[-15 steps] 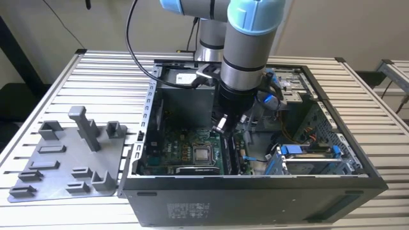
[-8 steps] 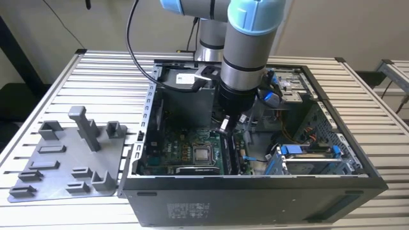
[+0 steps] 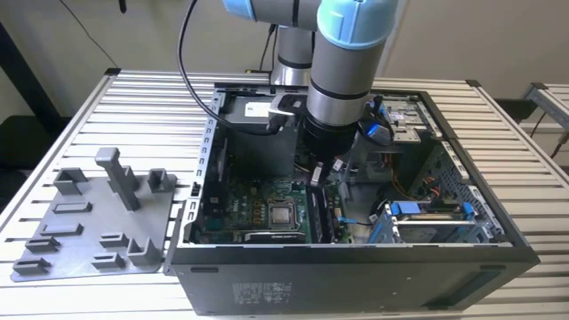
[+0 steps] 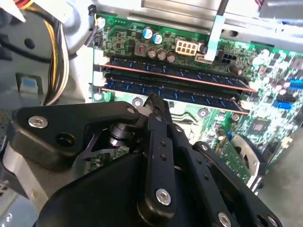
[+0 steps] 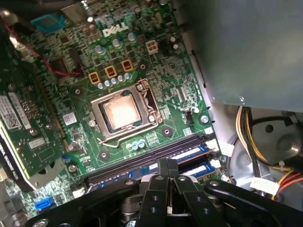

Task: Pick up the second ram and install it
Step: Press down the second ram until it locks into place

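Claw [image 3: 318, 175] of mine is down inside the open computer case [image 3: 356, 283], which stands on the slatted table [image 3: 524, 173]. On the exterior view's left, the grey fixture plate [image 3: 89, 230] lies beside the case, well apart from me. In both wrist views my two fingers are drawn together, with no gap that I can see between their tips. In the second wrist view the claw [image 4: 154, 100] has its tips on the upper edge of the second ram [image 4: 199, 98]. This dark-blue stick lies lengthwise in its slot on the green motherboard [image 4: 270, 61]. I do not grip the stick. Just beside it and parallel to it, the other ram stick [image 4: 180, 72] sits in the next slot, on the side away from my fingers. Both sticks look level along their length. In the first wrist view the claw [image 5: 165, 164] is over the row of memory slots [image 5: 142, 163], where blue board shows near one end. The processor socket [image 5: 124, 111], with its metal frame, is near these slots on the same board. A bundle of yellow and black cables [image 4: 59, 61] hangs at the side of the case, apart from the sticks.
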`<state>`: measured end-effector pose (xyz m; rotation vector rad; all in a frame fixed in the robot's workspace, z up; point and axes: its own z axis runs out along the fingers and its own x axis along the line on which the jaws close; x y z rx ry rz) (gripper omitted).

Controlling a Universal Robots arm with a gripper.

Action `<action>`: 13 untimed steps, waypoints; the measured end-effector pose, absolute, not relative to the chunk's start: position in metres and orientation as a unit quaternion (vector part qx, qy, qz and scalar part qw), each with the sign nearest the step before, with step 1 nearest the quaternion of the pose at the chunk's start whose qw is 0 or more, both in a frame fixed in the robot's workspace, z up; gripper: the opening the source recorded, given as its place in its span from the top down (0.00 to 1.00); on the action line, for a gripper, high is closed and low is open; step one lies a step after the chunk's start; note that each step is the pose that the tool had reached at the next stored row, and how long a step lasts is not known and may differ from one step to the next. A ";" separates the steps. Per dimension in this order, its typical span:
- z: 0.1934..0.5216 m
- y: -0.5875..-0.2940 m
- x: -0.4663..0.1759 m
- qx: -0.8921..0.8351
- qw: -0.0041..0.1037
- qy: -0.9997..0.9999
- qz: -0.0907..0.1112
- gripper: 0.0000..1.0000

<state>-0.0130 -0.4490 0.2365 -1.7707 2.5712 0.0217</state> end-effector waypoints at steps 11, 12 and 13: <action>0.236 -0.449 -0.013 -0.645 0.009 0.764 0.008 0.89; 0.236 -0.449 -0.013 -0.651 0.009 0.759 0.008 0.89; 0.236 -0.449 -0.014 -0.657 0.009 0.754 0.008 0.89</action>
